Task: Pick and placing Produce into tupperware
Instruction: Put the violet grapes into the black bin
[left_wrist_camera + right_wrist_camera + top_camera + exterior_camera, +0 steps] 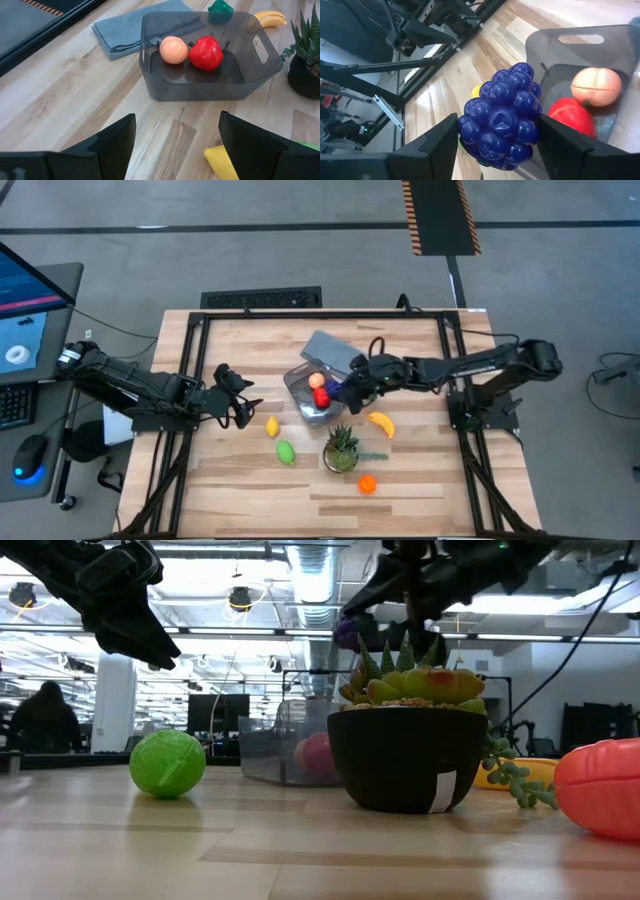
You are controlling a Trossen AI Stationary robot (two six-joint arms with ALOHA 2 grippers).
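Right wrist view shows the right gripper (497,137) with its jaws clenched on a knobbly dark-blue plastic bunch of grapes (501,123), which fills the gap between them. Just beyond the jaws sits the small clear grey plastic tub (580,42), and inside it lie a pale peach-coloured toy fruit (596,86) and a glossy red toy pepper (571,116).

Seen from above, the grapes hang at the tub's near edge rather than over its middle. Released from here, my judgement is that they could strike the rim and roll off onto the pale wooden surface (250,480), or tip the light tub. They might also bounce off the two pieces already inside.

Left gripper (175,137) waits well apart from the tub, jaws released and empty, with a yellow toy lemon (222,161) lying just beside one jaw. Other produce sits loose on the surface: a yellow banana (381,422), a green toy lime (286,451) and a small orange fruit (367,483). A spiky green potted plant (341,448) stands close to the tub; an arm swinging low for the next piece could knock it over.
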